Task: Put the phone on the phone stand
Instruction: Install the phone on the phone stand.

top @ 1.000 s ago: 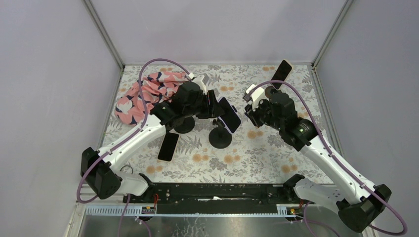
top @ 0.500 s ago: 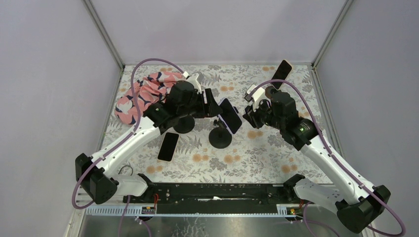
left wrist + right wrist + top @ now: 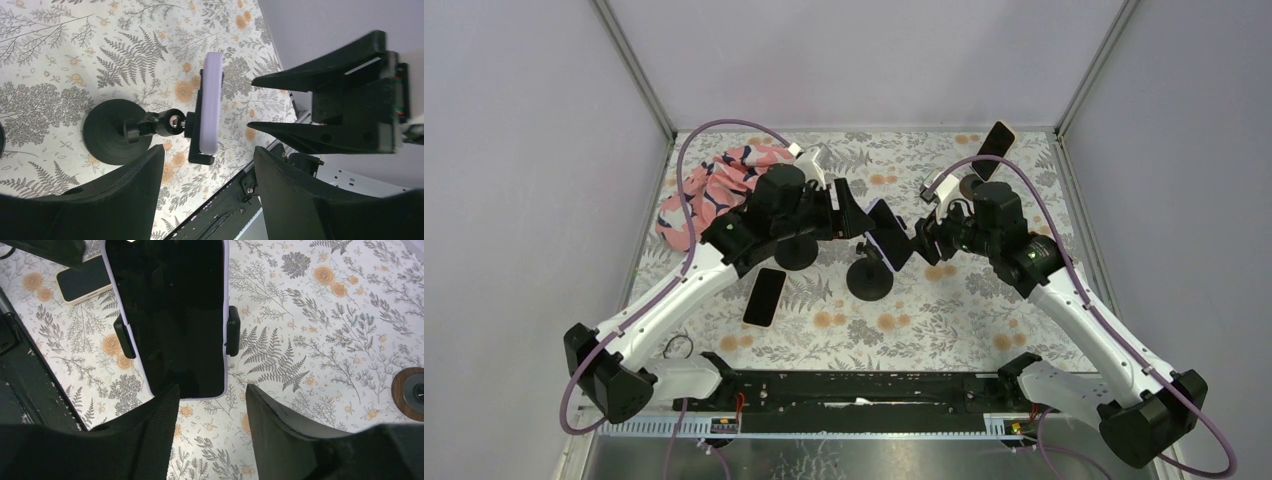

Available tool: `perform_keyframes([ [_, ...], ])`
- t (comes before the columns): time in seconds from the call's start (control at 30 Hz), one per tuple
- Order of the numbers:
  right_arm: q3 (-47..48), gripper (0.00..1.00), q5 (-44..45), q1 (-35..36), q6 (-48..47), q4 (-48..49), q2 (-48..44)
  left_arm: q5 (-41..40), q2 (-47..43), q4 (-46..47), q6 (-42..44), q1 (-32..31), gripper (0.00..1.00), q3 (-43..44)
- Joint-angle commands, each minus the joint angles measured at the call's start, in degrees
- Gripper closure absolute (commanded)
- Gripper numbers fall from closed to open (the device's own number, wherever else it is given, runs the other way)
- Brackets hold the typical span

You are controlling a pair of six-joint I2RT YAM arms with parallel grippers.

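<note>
A lavender phone [image 3: 890, 236] with a dark screen sits tilted in the clamp of a black phone stand [image 3: 869, 281] at mid-table. In the left wrist view I see the phone [image 3: 212, 100] edge-on, with the stand's ball joint and round base [image 3: 112, 132] behind it. In the right wrist view its screen [image 3: 170, 315] faces me, with the clamp arms at both sides. My left gripper [image 3: 852, 213] is open just left of the phone and apart from it. My right gripper [image 3: 921, 238] is open just right of it. Neither gripper [image 3: 207, 195] [image 3: 210, 435] holds anything.
A second phone [image 3: 764, 297] lies flat on the floral tablecloth, front left of the stand. Another black stand base [image 3: 796, 252] sits under the left arm. A third phone [image 3: 997, 140] rests on a stand at the back right. A pink patterned cloth [image 3: 709, 190] lies back left.
Both grippers have opened. The left gripper has risen a little, beside the phone. The right gripper has shifted slightly left toward the phone, which stays in the stand.
</note>
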Motion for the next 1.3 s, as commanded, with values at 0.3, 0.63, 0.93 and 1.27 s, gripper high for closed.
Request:
perform_keyframes([
  [0.3, 1.43, 0.29, -9.76, -4.99, 0.69, 0.47, 2.63, 2.16, -7.74, 5.79, -0.58, 0.47, 0.24, -4.69],
  [0.63, 3.62, 0.19, -15.04, -7.6, 1.08, -0.05, 5.77, 4.61, -16.24, 15.9, -3.1, 0.42, 0.23, -17.72],
  [0.93, 4.14, 0.13, -21.94, -11.91, 0.7, -0.23, 6.49, 1.14, -22.78, 31.77, -7.62, -1.87, 0.01, -30.82],
  [1.27, 4.91, 0.01, -28.4, -15.56, -1.99, 0.52, 8.25, -6.31, -19.96, 38.24, -7.81, -7.7, 0.04, -33.17],
])
